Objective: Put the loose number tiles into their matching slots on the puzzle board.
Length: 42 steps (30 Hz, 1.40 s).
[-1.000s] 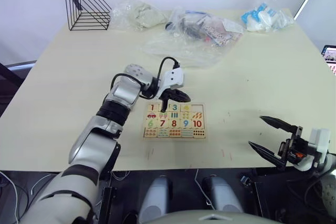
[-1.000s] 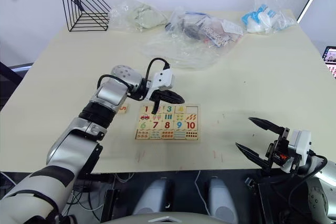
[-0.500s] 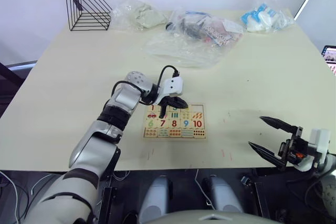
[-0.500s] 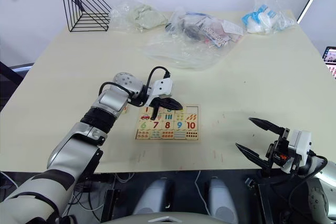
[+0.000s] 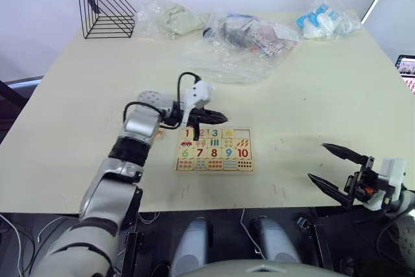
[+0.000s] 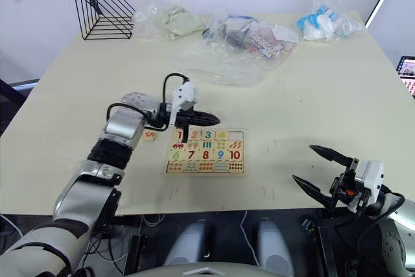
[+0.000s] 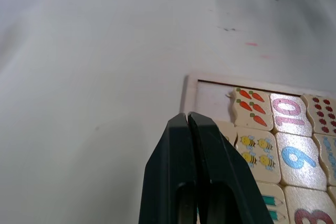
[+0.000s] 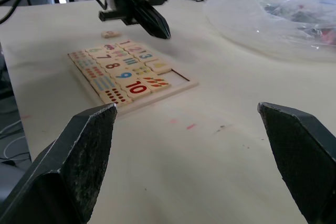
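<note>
Puzzle nearly filled, one slot bare, one tile loose.

Head views: the puzzle board (image 5: 214, 149) lies at frame centre with 1 to 4 seated; the loose tile (image 6: 150, 135) sits on the worktop (image 6: 311, 102) left of it. Bags (image 5: 249, 34) and a wire rack (image 5: 104, 8) stay far back, clear.
Left wrist view: the left claw (image 7: 189, 124) is clenched, empty, near the bare slot (image 7: 212, 98).
Right wrist view: the right claw (image 8: 194, 145) is spread wide.

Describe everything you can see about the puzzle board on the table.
The puzzle board is a small flat rectangle of pale wood with a thin raised rim, lying flat on the table. It shows numerals, small pictures and dots. The slot at its far right corner is bare. The left tool, shut, hovers over its far edge.
</note>
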### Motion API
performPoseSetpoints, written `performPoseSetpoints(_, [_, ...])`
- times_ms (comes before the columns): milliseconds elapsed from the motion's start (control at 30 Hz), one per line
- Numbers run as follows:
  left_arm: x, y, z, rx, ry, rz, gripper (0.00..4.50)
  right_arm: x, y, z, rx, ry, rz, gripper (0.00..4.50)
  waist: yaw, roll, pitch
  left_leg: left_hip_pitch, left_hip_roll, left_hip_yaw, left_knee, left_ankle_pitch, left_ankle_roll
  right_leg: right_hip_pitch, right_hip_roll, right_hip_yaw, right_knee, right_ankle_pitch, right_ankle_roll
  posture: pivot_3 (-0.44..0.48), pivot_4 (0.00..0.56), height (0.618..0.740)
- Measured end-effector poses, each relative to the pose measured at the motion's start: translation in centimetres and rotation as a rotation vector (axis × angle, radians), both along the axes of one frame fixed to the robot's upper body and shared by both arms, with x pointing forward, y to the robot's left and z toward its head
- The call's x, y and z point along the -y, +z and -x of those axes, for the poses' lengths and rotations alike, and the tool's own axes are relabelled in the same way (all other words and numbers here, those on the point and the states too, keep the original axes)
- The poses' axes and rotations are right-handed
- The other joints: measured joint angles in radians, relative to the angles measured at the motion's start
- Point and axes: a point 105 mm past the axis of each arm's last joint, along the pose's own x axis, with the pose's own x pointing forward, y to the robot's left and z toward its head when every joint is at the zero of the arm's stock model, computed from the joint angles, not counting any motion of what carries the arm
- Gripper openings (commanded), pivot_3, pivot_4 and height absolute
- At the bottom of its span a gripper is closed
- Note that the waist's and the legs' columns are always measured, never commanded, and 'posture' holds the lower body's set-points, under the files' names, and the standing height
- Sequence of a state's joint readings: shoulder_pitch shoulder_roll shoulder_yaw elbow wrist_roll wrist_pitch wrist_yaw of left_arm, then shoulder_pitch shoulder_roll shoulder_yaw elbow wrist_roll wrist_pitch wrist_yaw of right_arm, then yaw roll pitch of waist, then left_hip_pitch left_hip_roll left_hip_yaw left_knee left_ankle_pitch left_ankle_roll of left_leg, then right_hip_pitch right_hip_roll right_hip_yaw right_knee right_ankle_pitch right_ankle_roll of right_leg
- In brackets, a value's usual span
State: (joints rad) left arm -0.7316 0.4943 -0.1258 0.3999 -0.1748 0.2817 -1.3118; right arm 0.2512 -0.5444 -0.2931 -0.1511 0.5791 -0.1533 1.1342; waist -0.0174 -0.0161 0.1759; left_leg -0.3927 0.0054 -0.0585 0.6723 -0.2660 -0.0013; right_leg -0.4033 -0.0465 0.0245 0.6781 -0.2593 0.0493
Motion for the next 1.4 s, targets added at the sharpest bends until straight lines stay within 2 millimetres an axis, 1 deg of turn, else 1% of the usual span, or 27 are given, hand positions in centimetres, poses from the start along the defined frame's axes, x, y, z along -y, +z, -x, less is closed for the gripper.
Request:
performPoseSetpoints(67, [-0.5, 0.1, 0.2, -0.007, 0.026, 0.030, 0.07, 0.2, -0.1, -0.2, -0.005, -0.017, 0.000, 4.50, 0.003, 0.000, 0.000, 0.000, 0.000, 0.000, 0.000, 0.000, 0.000, 0.000, 0.000, 0.000, 0.000, 0.000, 0.000, 0.000, 0.150, 0.740])
performPoseSetpoints(133, [-1.7, 0.8, 0.5, 0.005, 0.086, 0.105, 0.07, 0.3, -0.1, -0.6, 0.002, -0.034, 0.010, 4.50, 0.005, 0.000, 0.000, 0.000, 0.000, 0.000, 0.000, 0.000, 0.000, 0.000, 0.000, 0.000, 0.000, 0.000, 0.000, 0.000, 0.150, 0.740])
performPoseSetpoints(167, [-2.5, 1.1, 0.7, 0.008, 0.121, 0.142, 0.07, 0.5, -0.1, -0.8, 0.001, -0.045, 0.012, 4.50, 0.004, 0.000, 0.000, 0.000, 0.000, -0.001, 0.000, 0.000, 0.000, 0.000, 0.000, 0.000, 0.000, 0.000, 0.000, 0.000, 0.150, 0.740])
performPoseSetpoints(200, [-3.7, 1.3, 0.9, 0.006, 0.170, 0.173, 0.07, 0.9, -0.3, -0.9, -0.010, -0.065, 0.015, 4.50, 0.003, 0.000, 0.000, 0.000, 0.000, -0.001, 0.000, 0.000, 0.000, 0.000, 0.000, 0.000, 0.000, 0.000, 0.000, 0.000, 0.150, 0.740])
performPoseSetpoints(367, [-7.7, 2.7, 1.9, 0.042, 0.325, 0.253, 0.07, 2.0, -0.4, -1.2, -0.036, -0.117, 0.020, 4.50, 0.004, 0.000, 0.000, 0.000, 0.000, -0.001, 0.000, 0.000, 0.000, 0.000, -0.001, 0.000, 0.000, 0.000, 0.000, 0.000, 0.150, 0.740])
performPoseSetpoints(467, [-9.5, 2.0, 2.6, 0.044, 0.414, 0.258, 0.86, 2.4, -0.5, -1.3, -0.045, -0.129, 0.021, 4.50, 0.007, 0.000, 0.000, 0.000, 0.000, -0.001, 0.000, 0.000, 0.000, 0.000, -0.001, 0.000, 0.000, 0.000, 0.000, 0.000, 0.150, 0.740])
performPoseSetpoints(500, [-10.0, 1.6, 2.9, 0.040, 0.440, 0.259, 1.29, 2.5, -0.5, -1.3, -0.047, -0.131, 0.021, 4.50, 0.006, 0.000, 0.000, 0.001, 0.000, -0.001, 0.000, 0.000, 0.000, 0.000, -0.001, 0.001, 0.000, 0.000, 0.000, 0.000, 0.150, 0.740])
performPoseSetpoints(567, [-11.5, 0.8, 3.7, 0.039, 0.507, 0.273, 2.40, 2.8, -0.7, -1.3, -0.059, -0.144, 0.018, 4.50, 0.004, 0.000, 0.000, 0.001, 0.001, -0.001, -0.001, 0.000, 0.000, 0.000, -0.001, 0.001, 0.000, 0.000, 0.000, 0.000, 0.150, 0.740])
performPoseSetpoints(600, [-11.9, 0.5, 4.1, 0.043, 0.524, 0.274, 2.74, 2.9, -0.8, -1.3, -0.062, -0.149, 0.018, 4.50, 0.004, 0.000, 0.000, 0.001, 0.001, -0.001, -0.001, 0.000, 0.000, 0.000, -0.001, 0.001, 0.000, 0.000, 0.000, 0.000, 0.150, 0.740])
performPoseSetpoints(667, [-12.6, 0.2, 5.0, 0.057, 0.545, 0.268, 3.59, 3.1, -0.8, -1.2, -0.062, -0.157, 0.018, 4.50, 0.004, 0.000, 0.000, 0.001, 0.001, -0.001, -0.001, 0.000, 0.000, 0.000, -0.001, 0.002, 0.000, 0.000, 0.000, 0.000, 0.150, 0.740])
performPoseSetpoints(700, [-13.0, 0.0, 5.5, 0.068, 0.567, 0.262, 4.19, 3.3, -0.7, -1.2, -0.060, -0.164, 0.018, 4.50, 0.005, 0.000, 0.000, 0.002, 0.001, -0.001, -0.001, 0.000, 0.000, 0.000, -0.001, 0.002, 0.000, 0.000, 0.000, 0.000, 0.150, 0.740])
performPoseSetpoints(733, [-13.3, -0.2, 5.8, 0.068, 0.580, 0.259, 4.44, 3.3, -0.7, -1.2, -0.059, -0.167, 0.019, 4.50, 0.006, 0.000, 0.000, 0.002, 0.001, -0.001, -0.001, 0.000, 0.000, 0.000, -0.001, 0.002, 0.000, 0.000, 0.000, 0.000, 0.150, 0.740])
performPoseSetpoints(900, [-14.5, -1.8, 7.8, 0.064, 0.663, 0.241, 4.44, 3.6, -0.9, -0.9, -0.072, -0.180, 0.019, 4.50, 0.006, 0.000, 0.000, 0.002, 0.001, -0.001, -0.002, 0.000, 0.000, 0.000, -0.002, 0.003, 0.000, 0.000, 0.000, 0.000, 0.150, 0.740])
performPoseSetpoints(1033, [-15.7, -3.6, 9.4, 0.037, 0.749, 0.233, 4.44, 3.8, -1.2, -0.6, -0.093, -0.194, 0.019, 4.50, 0.006, 0.000, 0.000, 0.003, 0.001, 0.000, -0.002, 0.000, 0.000, 0.000, -0.002, 0.003, 0.000, 0.000, 0.000, 0.000, 0.150, 0.740])
performPoseSetpoints(1200, [-16.8, -3.5, 10.2, 0.079, 0.798, 0.221, 4.44, 3.8, -1.7, -0.1, -0.121, -0.196, 0.022, 4.50, 0.007, 0.000, 0.000, 0.003, 0.001, 0.000, -0.002, 0.000, 0.000, 0.001, -0.002, 0.003, -0.001, 0.000, 0.000, 0.000, 0.150, 0.740])
performPoseSetpoints(1267, [-17.4, -4.0, 11.0, 0.081, 0.827, 0.208, 4.44, 3.5, -1.7, 0.7, -0.129, -0.176, 0.029, 4.50, 0.006, 0.000, 0.000, 0.004, 0.001, 0.000, -0.003, 0.000, 0.000, 0.001, -0.002, 0.004, -0.001, 0.000, 0.000, 0.000, 0.150, 0.740])
performPoseSetpoints(1400, [-17.8, -4.4, 12.0, 0.060, 0.850, 0.217, 4.44, 4.1, -1.9, 1.4, -0.139, -0.199, 0.032, 4.50, 0.007, 0.000, 0.000, 0.004, 0.001, 0.001, -0.003, 0.000, 0.000, 0.001, -0.002, 0.003, -0.001, 0.000, 0.000, 0.000, 0.150, 0.740])
